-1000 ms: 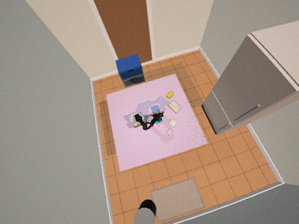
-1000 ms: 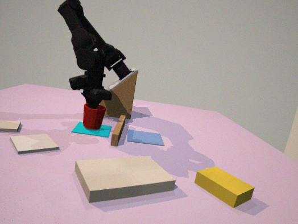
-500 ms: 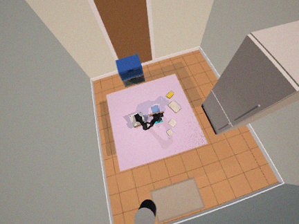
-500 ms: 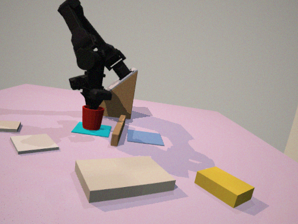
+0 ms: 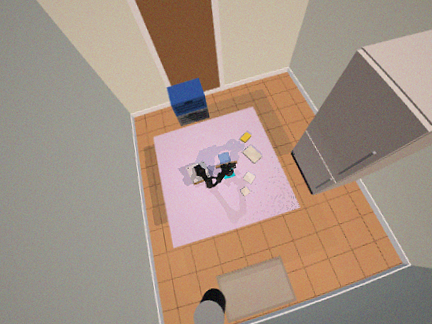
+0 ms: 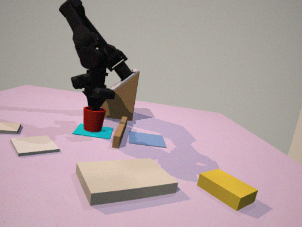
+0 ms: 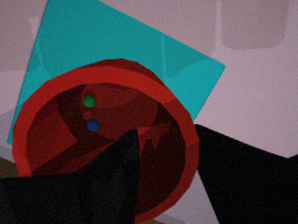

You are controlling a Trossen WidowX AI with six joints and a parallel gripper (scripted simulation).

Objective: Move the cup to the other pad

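fingers are standing apart astride the cup (image 7: 35, 150) wall, one dark finger inside the rim, the other outside; gap showing on the inner side, so the gripper (image 7: 165, 132) is reading as opened off the wall and gripping nothing; arm is hanging straight over the cup in the exterior view

cup is sitting upright on the teal pad (image 7: 100, 40), base flat as far as the exterior view shows; marbles are lying at the bottom, none showing outside the cup

progress, judged: assuming teal is the target pad, carry and set-down are looking done, release is looking done or nearly so; what is left is lifting the fingers straight up out of the rim without snagging it, since the inner finger is sitting low inside the cup; a tip here is the spill risk

counts: one cup; two pads, teal under the cup and blue pad (image 6: 147, 139) lying bare; wooden bar (image 6: 119, 132) between the pads, one; marbles three, green marble (image 7: 89, 101), blue marble (image 7: 93, 126), and a dim red marble (image 7: 88, 115) between them, hard to make out; beige slabs three, largest slab (image 6: 125, 178) nearest; yellow block (image 6: 227, 188) one; brown wedge (image 6: 124, 98) behind the cup, one
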